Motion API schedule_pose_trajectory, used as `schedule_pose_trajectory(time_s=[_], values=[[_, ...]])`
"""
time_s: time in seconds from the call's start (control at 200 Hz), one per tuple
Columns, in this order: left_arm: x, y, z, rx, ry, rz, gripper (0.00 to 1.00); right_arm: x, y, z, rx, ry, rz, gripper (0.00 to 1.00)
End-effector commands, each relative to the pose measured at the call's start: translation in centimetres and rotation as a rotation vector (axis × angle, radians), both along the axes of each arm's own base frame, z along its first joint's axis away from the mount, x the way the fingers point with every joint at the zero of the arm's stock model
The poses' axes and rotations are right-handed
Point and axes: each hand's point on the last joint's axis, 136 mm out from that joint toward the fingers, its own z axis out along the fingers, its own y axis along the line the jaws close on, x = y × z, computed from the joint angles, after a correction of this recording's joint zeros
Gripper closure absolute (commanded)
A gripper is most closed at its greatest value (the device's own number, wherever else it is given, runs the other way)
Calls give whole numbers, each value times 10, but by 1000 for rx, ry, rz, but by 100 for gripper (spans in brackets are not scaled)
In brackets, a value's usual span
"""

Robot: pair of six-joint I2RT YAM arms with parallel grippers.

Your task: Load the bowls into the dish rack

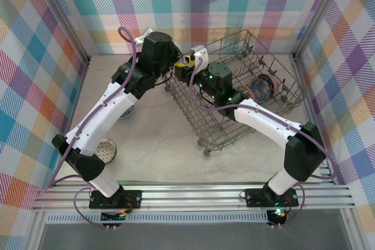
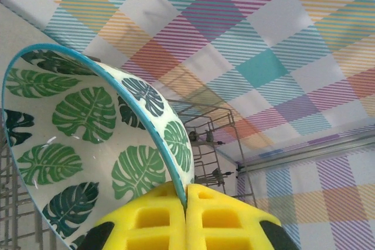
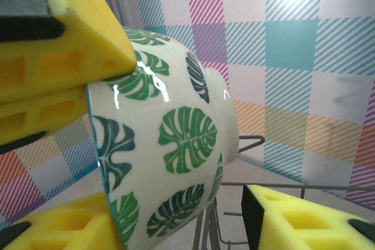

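Note:
A white bowl with green leaf prints hangs tilted on its side over the far left corner of the dish rack. My left gripper is shut on its teal rim. In the right wrist view the same bowl sits between the fingers of my right gripper. That gripper is open, with a gap between its right finger and the bowl's base. Both grippers meet at the rack's left edge. A red-orange and blue bowl stands inside the rack.
A grey patterned bowl lies on the table by the left arm's base. A blue-white bowl is half hidden under the left arm. Plaid walls close in the table on three sides. Rack wires run just below the held bowl.

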Motion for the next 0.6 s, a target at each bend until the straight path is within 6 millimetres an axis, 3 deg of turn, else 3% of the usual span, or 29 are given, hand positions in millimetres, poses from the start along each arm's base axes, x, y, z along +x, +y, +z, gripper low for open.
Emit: schedule_pose_trajectory(time_s=[0.0,0.37,0.515,0.595], values=[[-1,-3,37,-71,-93,11,100,6,-4,16,70,-47,-56,51],[-3,-2,34,-81,-83,15,100,6,-4,17,62,-100,-168,68],[-4,-1,32,-84,-79,19,100,11,-12,18,34,-112,-284,80],[-5,0,30,-84,-77,22,100,12,-17,20,42,-120,-316,82]])
